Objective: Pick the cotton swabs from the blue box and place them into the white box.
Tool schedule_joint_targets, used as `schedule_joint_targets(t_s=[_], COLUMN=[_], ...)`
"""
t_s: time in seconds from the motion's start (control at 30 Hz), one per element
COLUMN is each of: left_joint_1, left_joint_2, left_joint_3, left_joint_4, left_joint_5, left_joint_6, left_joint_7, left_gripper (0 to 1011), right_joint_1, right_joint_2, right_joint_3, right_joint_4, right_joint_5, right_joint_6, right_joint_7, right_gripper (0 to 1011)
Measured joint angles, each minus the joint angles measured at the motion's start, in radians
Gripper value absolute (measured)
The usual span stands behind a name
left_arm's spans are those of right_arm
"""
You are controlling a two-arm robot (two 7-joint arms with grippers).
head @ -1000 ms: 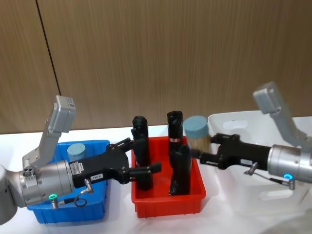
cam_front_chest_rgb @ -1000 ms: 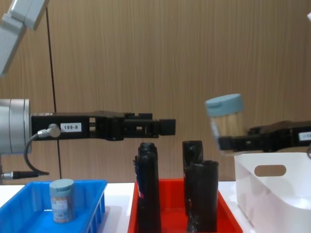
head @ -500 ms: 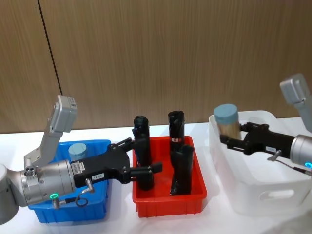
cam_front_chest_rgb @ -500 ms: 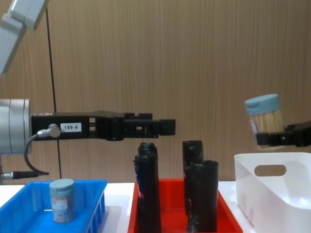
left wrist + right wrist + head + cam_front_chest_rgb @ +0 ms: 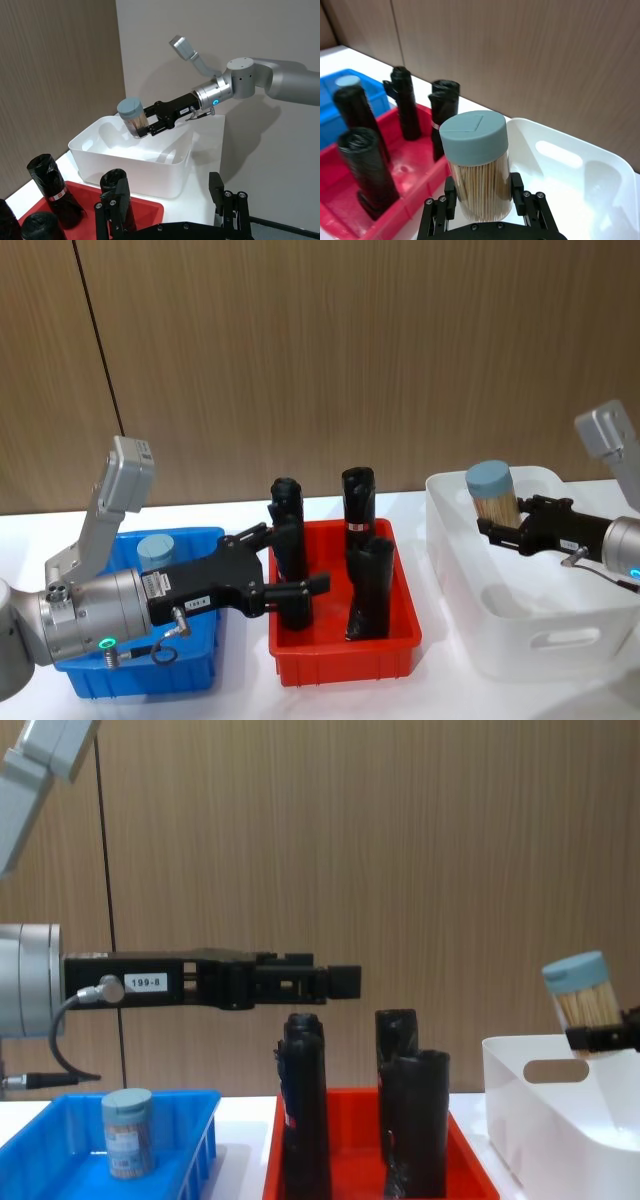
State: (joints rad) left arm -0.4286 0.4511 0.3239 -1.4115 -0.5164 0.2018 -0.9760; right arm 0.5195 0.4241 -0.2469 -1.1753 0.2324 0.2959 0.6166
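Note:
My right gripper [image 5: 500,523] is shut on a jar of cotton swabs [image 5: 492,495] with a pale grey-blue lid. It holds the jar slightly tilted over the left part of the white box [image 5: 545,640], its base about level with the rim [image 5: 520,1050]. The right wrist view shows the fingers [image 5: 446,200] clamped on the jar [image 5: 477,165]. Another jar [image 5: 155,548] stands in the blue box [image 5: 140,675]. My left gripper [image 5: 298,556] hangs open and holds nothing, between the blue box and the red bin.
A red bin [image 5: 345,645] holding four tall black rolls [image 5: 360,505] stands between the blue and white boxes, under my left gripper. A wood-panelled wall closes the back of the white table.
My right gripper has carried the jar to the right, from above the red bin to above the white box, and a little lower. The left arm has not moved.

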Motion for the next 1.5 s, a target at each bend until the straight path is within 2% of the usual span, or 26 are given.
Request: schedule_joint_targets(t_s=[0.13,0.23,0.4,0.5,0.6,1.17,1.33,1.5], left_joint_1=[0.000,0.000,0.000,0.000,0.000,0.001,0.007,0.017], left_joint_2=[0.000,0.000,0.000,0.000,0.000,0.000,-0.002,-0.006], left_joint_3=[0.000,0.000,0.000,0.000,0.000,0.000,0.004,0.012], left_joint_4=[0.000,0.000,0.000,0.000,0.000,-0.001,-0.008,-0.019], left_joint_5=[0.000,0.000,0.000,0.000,0.000,0.001,0.011,0.027], left_joint_6=[0.000,0.000,0.000,0.000,0.000,0.000,-0.006,-0.016], left_joint_7=[0.000,0.000,0.000,0.000,0.000,0.004,0.034,0.085], left_gripper=[1003,1003,1003,1003,1003,1003,1003,1003], right_joint_1=[0.015,0.024,0.036,0.039,0.041,0.035,0.015,-0.030], right_joint_2=[-0.006,-0.010,-0.015,-0.016,-0.016,-0.014,-0.016,-0.022], right_joint_3=[-0.005,-0.009,-0.013,-0.015,-0.016,-0.018,-0.017,-0.014], right_joint_4=[0.037,0.060,0.089,0.096,0.102,0.089,0.065,0.011], right_joint_5=[-0.017,-0.027,-0.039,-0.042,-0.046,-0.049,-0.047,-0.039], right_joint_6=[-0.004,-0.008,-0.012,-0.014,-0.017,-0.025,-0.033,-0.052], right_joint_7=[-0.010,-0.017,-0.026,-0.027,-0.028,-0.033,-0.050,-0.091], right_gripper=[650,686,840,890,997,1002,1002,1002])
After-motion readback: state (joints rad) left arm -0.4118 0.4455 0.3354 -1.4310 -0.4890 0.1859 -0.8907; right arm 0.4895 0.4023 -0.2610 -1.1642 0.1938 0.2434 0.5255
